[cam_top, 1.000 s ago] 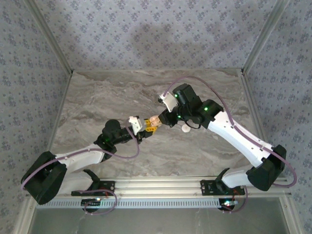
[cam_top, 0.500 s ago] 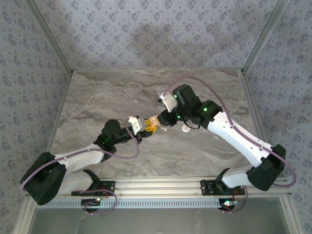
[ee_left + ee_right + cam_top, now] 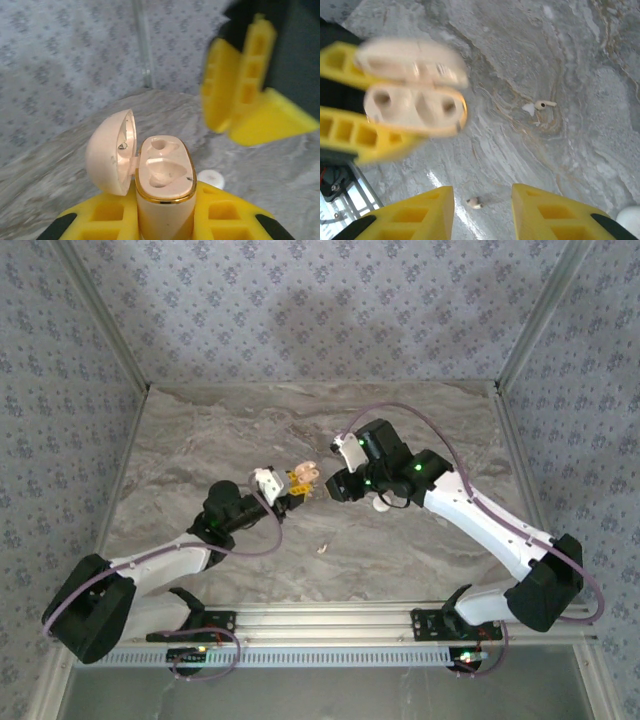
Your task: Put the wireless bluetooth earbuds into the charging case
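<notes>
Right claw is hanging open with nothing in it, fingers pointing down at the table. Straight below the gap between its fingers there's a small bud lying loose on the marble. Further out from it sits a stemmed bud with a little white bit just beside it. Its stem runs roughly along the line the fingers would close on, so I'd guess the wrist needs a turn before grabbing that one.

Left claw is clamped on the case, held up off the table close beside the right claw. The lid is flipped open and both sockets are empty.

So the buds are down on the table and the case is up in the air. The free right claw is the obvious one to drop down for a bud, probably the small one under it.
</notes>
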